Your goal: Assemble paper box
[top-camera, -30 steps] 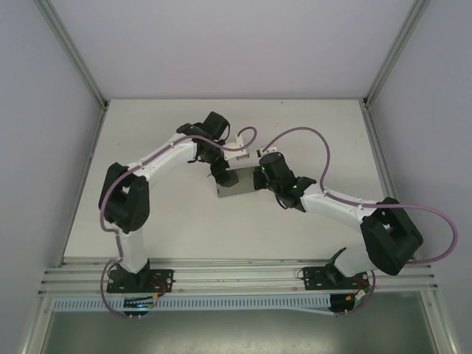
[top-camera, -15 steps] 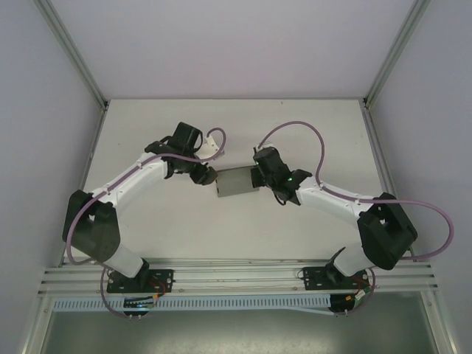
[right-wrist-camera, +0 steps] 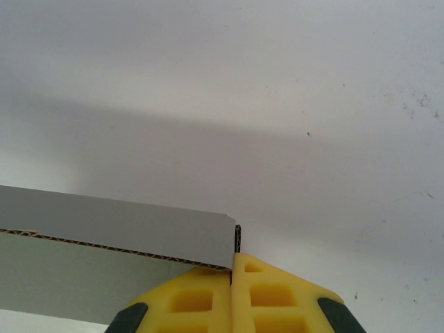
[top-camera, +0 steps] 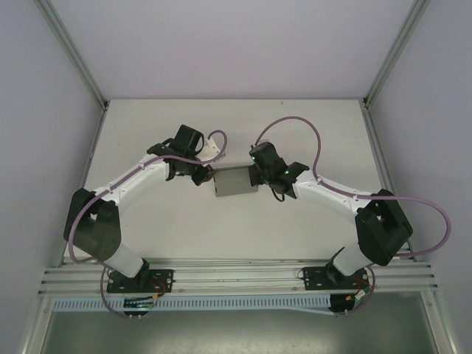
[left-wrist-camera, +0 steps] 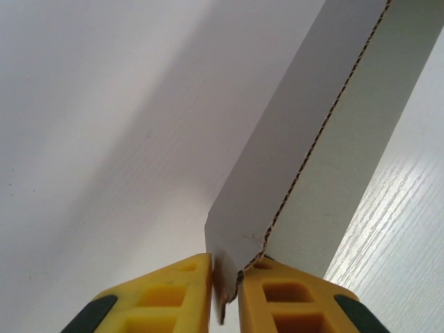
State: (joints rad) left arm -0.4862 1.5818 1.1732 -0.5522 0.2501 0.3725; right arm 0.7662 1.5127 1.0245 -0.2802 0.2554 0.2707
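1. So, left hand (top-camera: 204,175) sits at the left end of the paper box (top-camera: 236,182). In the left wrist view, the hand (left-wrist-camera: 224,267) has its yellow fingers (left-wrist-camera: 166,291) narrowed onto a corner of the box's (left-wrist-camera: 277,173) corrugated edge.
2. Paper box sits between the two hands over the white bench (top-camera: 310,133). It is grey and low, with each end touching a hand.
3. Right hand (top-camera: 254,175) is at the box's right end. In the right wrist view, the hand (right-wrist-camera: 232,267) is nearly closed, pinching the thin end edge of the box (right-wrist-camera: 104,236), which runs off to that hand's left.
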